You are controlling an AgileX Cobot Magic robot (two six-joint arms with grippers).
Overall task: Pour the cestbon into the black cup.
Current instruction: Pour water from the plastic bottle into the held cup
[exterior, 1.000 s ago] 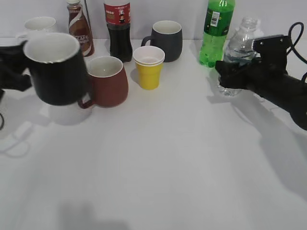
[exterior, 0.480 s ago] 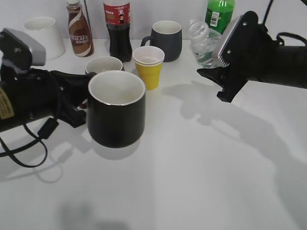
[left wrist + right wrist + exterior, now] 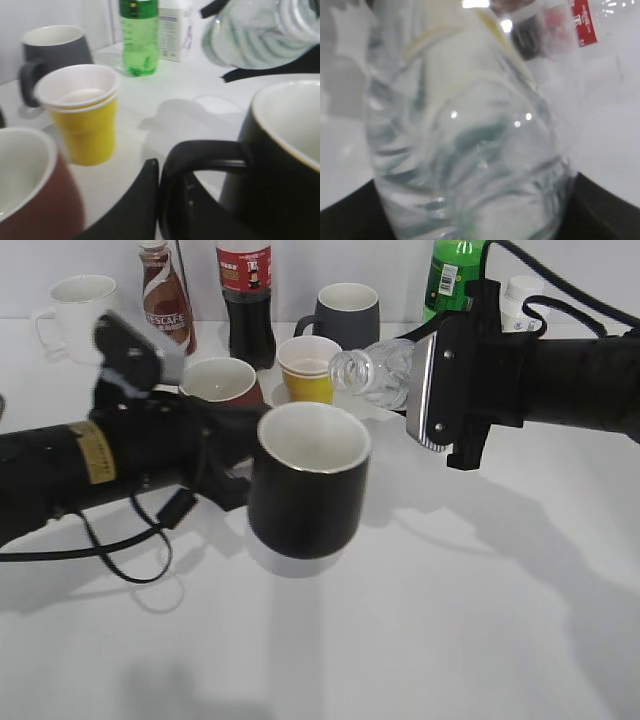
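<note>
— So where is the black cup [image 3: 308, 480]?
— Off the table, carried upright by the left gripper [image 3: 228, 455], whose fingers [image 3: 137, 210] are closed on its loop handle [image 3: 200, 165].
— And the cestbon [image 3: 382, 372]?
— Held by the right gripper [image 3: 440, 390], clamped around its body; it lies nearly level, its open neck pointing toward the cup, above and just behind the rim.
— What's past the cup?
— A yellow paper cup [image 3: 308, 368], a reddish-brown mug [image 3: 222, 382], a dark grey mug [image 3: 345, 320].
</note>
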